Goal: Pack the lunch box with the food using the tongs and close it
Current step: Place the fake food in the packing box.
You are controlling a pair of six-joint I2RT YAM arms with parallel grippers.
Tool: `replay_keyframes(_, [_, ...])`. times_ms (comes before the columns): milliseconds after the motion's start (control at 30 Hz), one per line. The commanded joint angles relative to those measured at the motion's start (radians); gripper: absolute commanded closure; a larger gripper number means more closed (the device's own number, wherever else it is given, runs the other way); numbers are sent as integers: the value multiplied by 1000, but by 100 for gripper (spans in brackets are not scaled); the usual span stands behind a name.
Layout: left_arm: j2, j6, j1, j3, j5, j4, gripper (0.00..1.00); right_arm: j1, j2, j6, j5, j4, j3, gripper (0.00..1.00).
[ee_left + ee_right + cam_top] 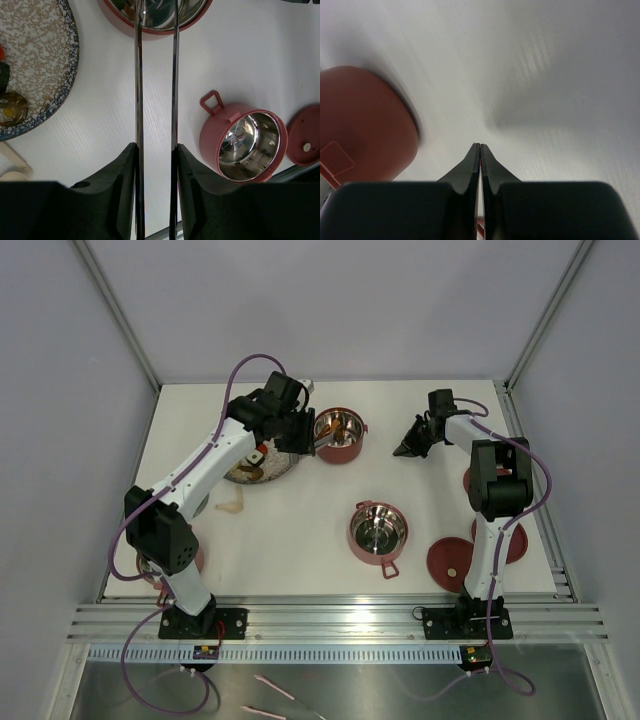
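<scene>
Left gripper (156, 148): closed on the tongs (138, 95), with one black finger pressed against the outside of each silvery arm.
Tongs: the two arms are kept a little apart and almost parallel. They run from between the fingers across the white table (235, 60) and over the rim of the far tier (156, 31). Their tips are cut off by the frame edge, so whether anything is pinched cannot be told.
Far tier: a red wall and a shiny steel inside are shown. It is set at the far middle of the table, just beside the plate (40, 55).
Plate: grey speckled with a dark rim, left of the tongs, partly covered by the left arm in the overhead view.
Food pieces (10, 107): a glossy brown piece, a dark one and a red one are seen on the plate at the frame edge.
Near tier (378, 530): upright and uncovered at mid-table, with one loop handle turned toward the arm bases.
Lid (450, 562): a flat red disc laid on the table, near the near tier's right side but not touching it. A second disc is partly hidden behind the right arm.
Right gripper (480, 146): the fingers are pressed together with nothing seen between the tips. It is held low, right of the far tier and apart from it.
Pale object (230, 502): cream-coloured, laid on the table beside the plate; its kind cannot be told.
</scene>
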Motion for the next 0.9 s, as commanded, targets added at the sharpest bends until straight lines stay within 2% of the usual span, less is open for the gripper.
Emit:
replay_keyframes(0, [-41, 9, -4, 5, 21, 51, 64, 6, -43, -14, -3, 20, -4, 92])
replay_keyframes(100, [-43, 13, -4, 2, 26, 51, 59, 6, -42, -13, -6, 22, -2, 92])
replay_keyframes(367, [-49, 19, -4, -6, 20, 51, 59, 6, -39, -13, -9, 20, -1, 92])
replay_keyframes(400, [-50, 21, -4, -7, 21, 51, 61, 6, -37, -11, -9, 22, -2, 92])
replay_keyframes(467, [-55, 19, -4, -9, 14, 56, 77, 4, -37, -11, -9, 22, -2, 92])
replay_keyframes(533, [-66, 15, -6, -13, 8, 62, 83, 6, -37, -11, -11, 22, -4, 92])
replay_keyframes(867, [-149, 52, -4, 52, -38, 13, 84, 4, -66, -16, -14, 14, -9, 92])
